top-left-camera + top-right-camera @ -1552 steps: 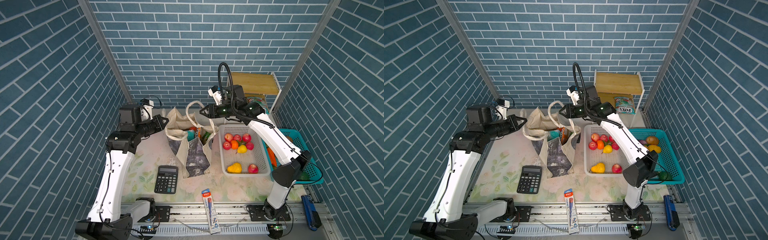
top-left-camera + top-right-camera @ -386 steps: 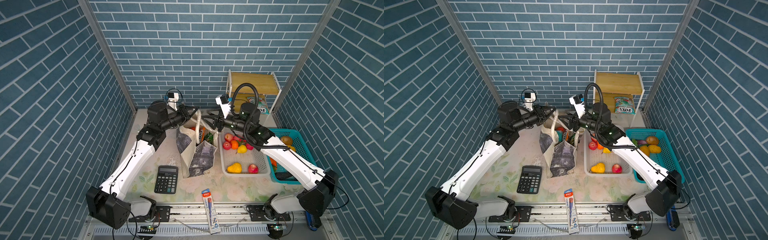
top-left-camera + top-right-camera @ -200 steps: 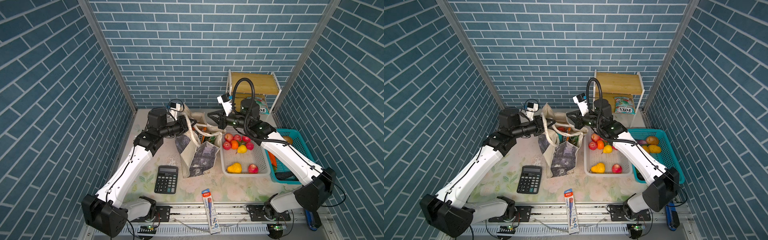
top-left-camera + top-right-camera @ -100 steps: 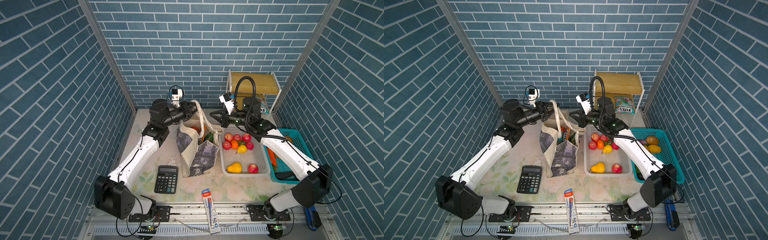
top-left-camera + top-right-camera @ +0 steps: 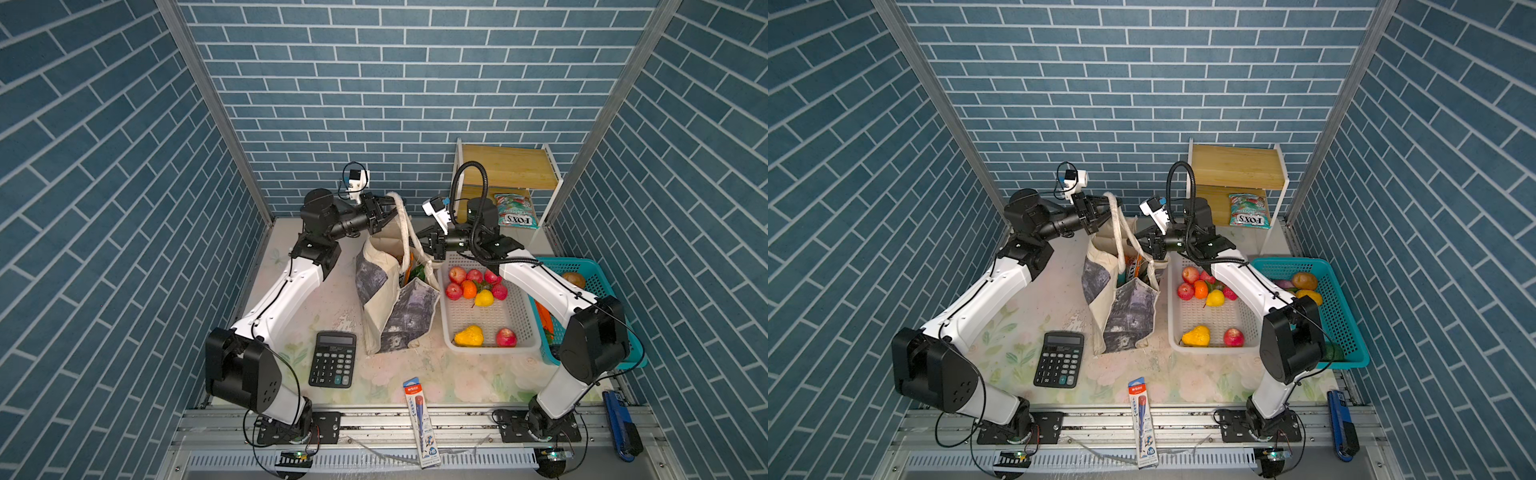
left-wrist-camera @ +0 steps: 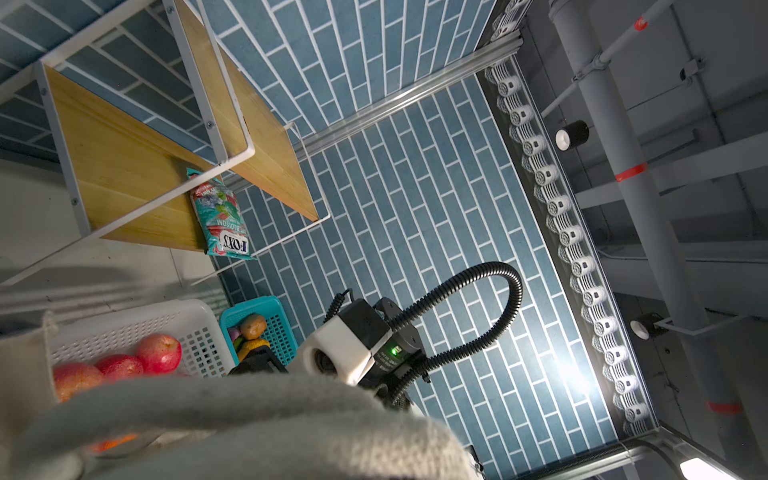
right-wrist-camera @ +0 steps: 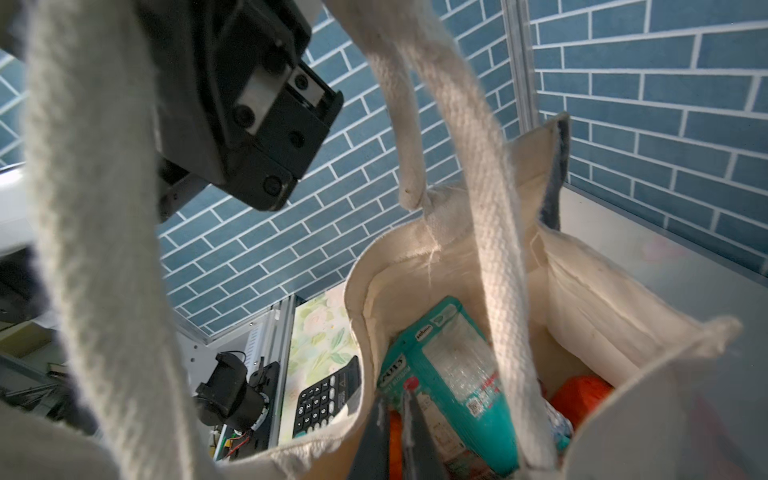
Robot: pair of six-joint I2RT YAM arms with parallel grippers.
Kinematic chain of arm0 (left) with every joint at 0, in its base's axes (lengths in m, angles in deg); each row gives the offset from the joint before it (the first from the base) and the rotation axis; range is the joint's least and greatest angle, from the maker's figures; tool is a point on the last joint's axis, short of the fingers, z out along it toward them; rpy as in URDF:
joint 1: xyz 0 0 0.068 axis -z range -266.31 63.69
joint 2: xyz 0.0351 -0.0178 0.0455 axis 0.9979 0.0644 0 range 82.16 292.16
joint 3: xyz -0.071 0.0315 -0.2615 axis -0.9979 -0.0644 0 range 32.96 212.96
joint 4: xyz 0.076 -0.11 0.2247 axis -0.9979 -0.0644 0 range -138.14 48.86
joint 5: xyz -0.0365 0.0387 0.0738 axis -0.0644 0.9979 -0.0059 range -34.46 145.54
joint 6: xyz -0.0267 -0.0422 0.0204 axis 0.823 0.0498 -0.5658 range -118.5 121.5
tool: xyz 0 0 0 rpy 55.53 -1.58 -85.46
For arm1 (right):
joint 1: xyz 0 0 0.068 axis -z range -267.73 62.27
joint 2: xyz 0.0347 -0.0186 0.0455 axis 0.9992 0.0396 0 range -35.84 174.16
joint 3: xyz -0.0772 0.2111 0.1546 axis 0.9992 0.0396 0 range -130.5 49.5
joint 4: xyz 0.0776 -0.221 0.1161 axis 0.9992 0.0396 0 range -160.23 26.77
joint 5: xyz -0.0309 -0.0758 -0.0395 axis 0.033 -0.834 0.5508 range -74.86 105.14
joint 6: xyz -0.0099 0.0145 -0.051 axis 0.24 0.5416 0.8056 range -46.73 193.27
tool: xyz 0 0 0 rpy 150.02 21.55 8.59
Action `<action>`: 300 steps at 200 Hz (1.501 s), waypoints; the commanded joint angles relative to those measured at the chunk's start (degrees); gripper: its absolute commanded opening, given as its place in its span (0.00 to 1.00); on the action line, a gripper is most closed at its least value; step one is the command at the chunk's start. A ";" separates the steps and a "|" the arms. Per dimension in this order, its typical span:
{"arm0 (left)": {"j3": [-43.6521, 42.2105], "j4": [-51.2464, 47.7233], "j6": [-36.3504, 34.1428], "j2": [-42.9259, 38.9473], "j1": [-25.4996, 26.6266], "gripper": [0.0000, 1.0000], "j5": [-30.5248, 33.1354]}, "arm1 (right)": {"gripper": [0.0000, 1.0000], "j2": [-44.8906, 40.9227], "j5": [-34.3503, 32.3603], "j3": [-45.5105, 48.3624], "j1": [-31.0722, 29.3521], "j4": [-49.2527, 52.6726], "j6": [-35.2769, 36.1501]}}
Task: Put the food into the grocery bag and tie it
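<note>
One second back had the left gripper [image 5: 383, 210] sitting lower; now hoisted up high, clamped tight on a strap handle [image 5: 404, 224] of the grocery bag [image 5: 395, 307]. Nudged the right gripper [image 5: 423, 245] in against the bag mouth too. Can't tell if pinching anything or parted. Still standing between calculator [image 5: 333, 359] and white basket [image 5: 515, 307], teal packet [image 7: 449, 365] and other food inside. Looks like mid-tie, no knot yet.

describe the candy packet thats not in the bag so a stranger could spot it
Look to the wooden shelf rack in the back right corner. On its lower board lies the FOX'S candy packet, teal with red print. It is the only packet outside the tote bag.
</note>
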 commanded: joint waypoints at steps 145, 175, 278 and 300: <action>9.84 -0.09 -1.05 7.32 -3.78 0.00 -8.39 | 0.18 -6.55 10.39 5.67 -5.05 -40.40 -29.22; 14.64 1.68 1.47 10.14 -3.52 0.00 -8.82 | 0.18 -7.77 9.68 5.59 -5.70 -38.28 -27.37; 0.11 4.72 -0.76 3.32 -4.12 0.00 -5.97 | 0.40 -5.57 6.97 6.54 -9.00 -40.04 -26.22; -2.06 1.23 -3.91 0.68 -4.87 0.00 -4.68 | 0.45 -5.64 6.78 7.05 -9.64 -41.61 -26.27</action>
